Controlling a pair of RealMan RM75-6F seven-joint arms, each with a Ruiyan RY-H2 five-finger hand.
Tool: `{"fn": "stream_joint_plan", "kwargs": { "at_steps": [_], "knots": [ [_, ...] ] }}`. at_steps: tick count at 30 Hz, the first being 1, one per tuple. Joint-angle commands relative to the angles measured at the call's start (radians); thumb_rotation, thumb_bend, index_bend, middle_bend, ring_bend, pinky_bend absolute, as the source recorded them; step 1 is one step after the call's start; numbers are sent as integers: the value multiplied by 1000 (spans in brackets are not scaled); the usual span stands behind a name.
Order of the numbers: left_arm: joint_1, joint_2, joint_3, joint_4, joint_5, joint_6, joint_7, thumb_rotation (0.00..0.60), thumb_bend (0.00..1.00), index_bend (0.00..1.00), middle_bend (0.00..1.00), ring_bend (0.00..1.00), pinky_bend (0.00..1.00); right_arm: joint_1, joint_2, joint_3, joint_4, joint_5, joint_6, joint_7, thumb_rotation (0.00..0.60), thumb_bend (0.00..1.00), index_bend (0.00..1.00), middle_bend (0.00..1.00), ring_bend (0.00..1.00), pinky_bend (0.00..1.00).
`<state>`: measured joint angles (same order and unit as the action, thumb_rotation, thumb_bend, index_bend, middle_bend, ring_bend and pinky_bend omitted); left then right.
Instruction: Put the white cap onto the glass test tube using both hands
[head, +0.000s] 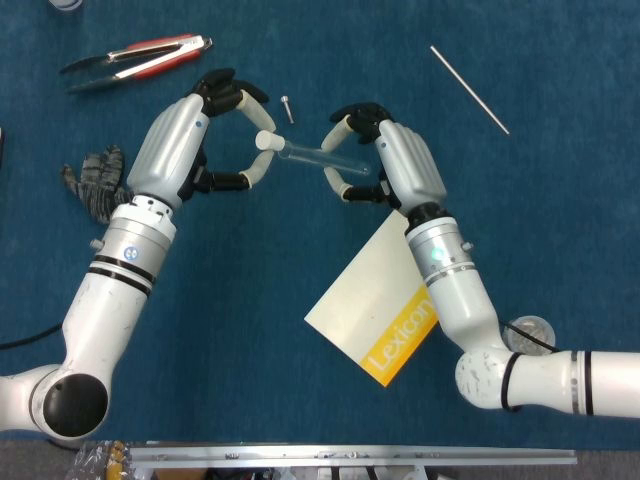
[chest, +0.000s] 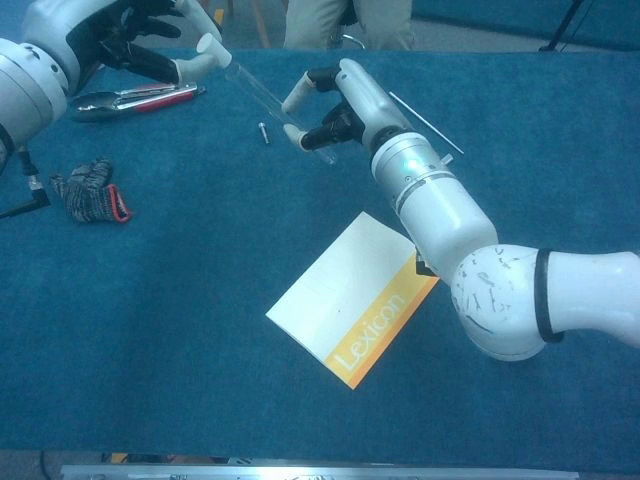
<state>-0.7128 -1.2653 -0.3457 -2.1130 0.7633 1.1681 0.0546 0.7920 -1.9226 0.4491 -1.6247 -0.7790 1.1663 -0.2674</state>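
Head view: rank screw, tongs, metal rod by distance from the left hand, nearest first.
1. Screw: just right of the left hand, beside its fingertips.
2. Tongs: above the hand, toward the top-left.
3. Metal rod: far right, beyond the right hand.
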Motion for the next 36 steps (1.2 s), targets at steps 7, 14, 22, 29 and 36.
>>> {"fn": "stream_joint_plan", "kwargs": {
  "at_steps": [7, 14, 22, 29, 36],
  "knots": [
    [6, -4, -3, 0, 3, 0, -10, 598, 393, 539, 290, 91, 95, 1, 0, 2, -4, 2, 3, -1, 600, 406, 667, 303, 149, 319],
    [12, -7, -3, -2, 7, 0, -14, 594, 393, 536, 290, 91, 95, 2, 0, 4, -7, 5, 4, -1, 600, 406, 667, 304, 149, 319],
    [15, -16, -6, 4, 7, 0, -23, 594, 393, 532, 290, 91, 95, 6, -2, 6, -8, 7, 4, -3, 600, 406, 667, 304, 149, 319],
    [18, -20, -8, 9, 8, -3, -30, 597, 393, 532, 290, 91, 95, 8, -5, 9, -8, 6, 4, 1, 600, 407, 667, 304, 149, 319],
    [20, -24, -8, 11, 9, -7, -33, 597, 393, 532, 290, 91, 95, 11, -6, 14, -10, 9, 8, -1, 600, 406, 667, 304, 149, 319]
  ]
}}
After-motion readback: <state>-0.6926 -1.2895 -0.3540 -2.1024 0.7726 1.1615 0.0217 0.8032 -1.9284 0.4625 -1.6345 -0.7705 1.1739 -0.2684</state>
